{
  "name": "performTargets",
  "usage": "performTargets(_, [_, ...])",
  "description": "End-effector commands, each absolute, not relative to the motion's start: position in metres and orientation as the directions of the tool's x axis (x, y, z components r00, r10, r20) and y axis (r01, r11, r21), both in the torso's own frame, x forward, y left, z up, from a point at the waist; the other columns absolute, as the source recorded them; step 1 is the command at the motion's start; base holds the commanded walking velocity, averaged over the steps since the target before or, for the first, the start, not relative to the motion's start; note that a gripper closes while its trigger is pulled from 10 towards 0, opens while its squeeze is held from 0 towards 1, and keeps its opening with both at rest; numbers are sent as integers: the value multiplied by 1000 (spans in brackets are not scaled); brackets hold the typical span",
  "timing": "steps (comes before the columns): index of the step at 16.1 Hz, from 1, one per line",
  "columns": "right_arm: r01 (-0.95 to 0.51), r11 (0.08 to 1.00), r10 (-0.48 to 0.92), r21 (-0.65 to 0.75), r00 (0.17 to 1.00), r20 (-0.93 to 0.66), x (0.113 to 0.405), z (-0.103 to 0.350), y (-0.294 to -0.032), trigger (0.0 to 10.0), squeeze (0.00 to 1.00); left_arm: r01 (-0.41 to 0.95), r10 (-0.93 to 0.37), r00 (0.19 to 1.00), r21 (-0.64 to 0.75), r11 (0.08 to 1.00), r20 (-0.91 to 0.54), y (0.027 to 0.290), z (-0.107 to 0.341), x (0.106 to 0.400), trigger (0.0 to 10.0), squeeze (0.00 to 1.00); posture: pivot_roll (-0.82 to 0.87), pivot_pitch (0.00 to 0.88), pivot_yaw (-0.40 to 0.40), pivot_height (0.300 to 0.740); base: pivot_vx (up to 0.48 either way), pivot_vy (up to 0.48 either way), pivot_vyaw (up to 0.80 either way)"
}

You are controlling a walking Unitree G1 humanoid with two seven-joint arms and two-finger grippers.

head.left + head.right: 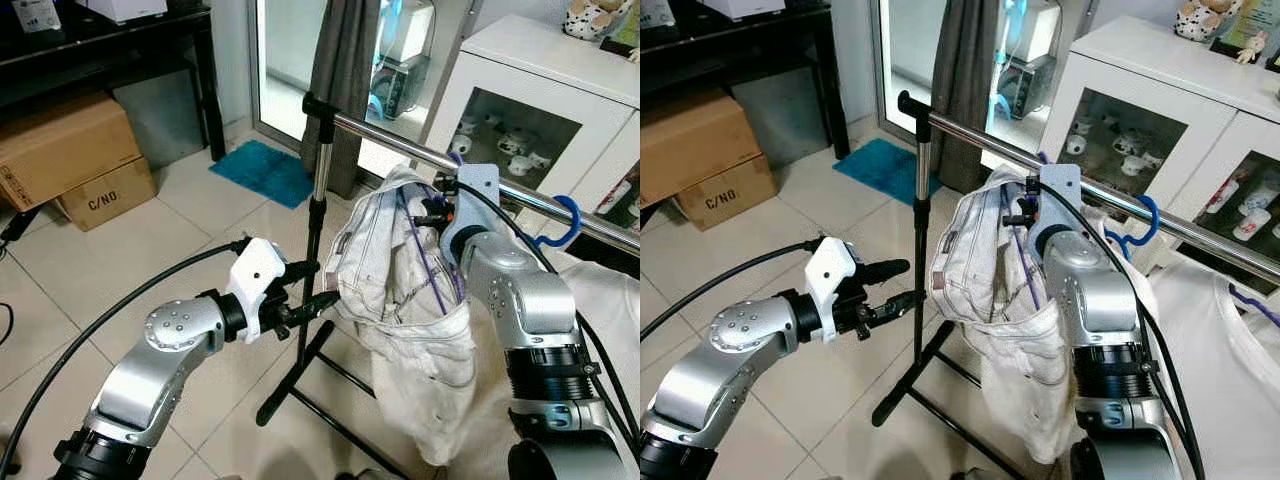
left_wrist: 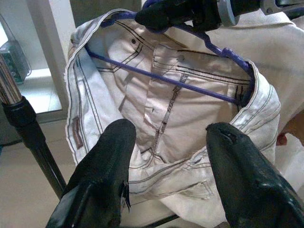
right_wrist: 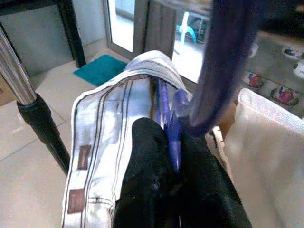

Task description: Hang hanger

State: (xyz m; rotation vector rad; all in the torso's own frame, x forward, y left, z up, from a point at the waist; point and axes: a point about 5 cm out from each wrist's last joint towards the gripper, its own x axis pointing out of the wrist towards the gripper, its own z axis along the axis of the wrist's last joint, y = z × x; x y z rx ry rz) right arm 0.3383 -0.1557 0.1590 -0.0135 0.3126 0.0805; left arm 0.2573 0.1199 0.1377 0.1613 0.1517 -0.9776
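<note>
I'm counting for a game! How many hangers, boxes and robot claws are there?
Purple hangers: 2
Blue hangers: 1
Cardboard boxes: 2
Robot claws: 2, left claw and right claw
Total: 7

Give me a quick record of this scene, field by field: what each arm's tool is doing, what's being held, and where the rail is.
right tool: shut on the purple hanger, up by the rail
left tool: open, fingers apart, beside the jeans' waistband
held item: white jeans on the purple hanger
rail: metal rail on a black stand
hook: not yet over the rail, as far as I can tell
also on rail: blue hanger, white shirt
</note>
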Motion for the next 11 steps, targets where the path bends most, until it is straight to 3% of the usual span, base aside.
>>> performTargets(1, [-65, 998, 55, -21, 944, -324, 336, 156, -162, 2118, 0, 841, -816, 539, 81, 535, -207, 118, 138, 256, 10000, 0, -36, 0, -89, 740, 0, 0, 0])
performTargets(2, [-67, 997, 56, -23, 944, -324, 336, 156, -163, 3373, 0, 840, -816, 540, 82, 536, -207, 118, 138, 256, 10000, 0, -36, 0, -93, 740, 0, 0, 0])
performTargets(3, [-67, 997, 55, -27, 944, -325, 336, 155, -164, 7569, 0, 839, -815, 542, 83, 537, -206, 118, 138, 256, 10000, 0, -35, 0, -96, 740, 0, 0, 0])
performTargets(4, [-70, 997, 56, -31, 944, -326, 336, 155, -164, 8863, 0, 838, -814, 543, 84, 539, -207, 119, 138, 256, 10000, 0, -34, 0, -97, 740, 0, 0, 0])
performTargets(5, [-72, 997, 59, -28, 943, -327, 336, 155, -164, 8235, 0, 838, -813, 544, 84, 539, -207, 119, 138, 256, 10000, 0, -34, 0, -97, 740, 0, 0, 0])
performTargets(6, [-83, 997, 76, -8, 943, -325, 336, 154, -162, 0, 0, 838, -813, 544, 85, 539, -206, 119, 138, 256, 10000, 0, -32, 0, -98, 740, 0, 0, 0])
performTargets(10, [-95, 995, 93, 9, 949, -301, 335, 157, -160, 0, 0, 812, -793, 583, 97, 576, -175, 121, 142, 260, 10000, 0, -29, 0, -98, 740, 0, 0, 0])
performTargets(11, [-126, 990, 136, 56, 963, -235, 332, 167, -157, 0, 0, 770, -757, 638, 109, 629, -137, 124, 146, 265, 10000, 0, -26, 0, -99, 740, 0, 0, 0])
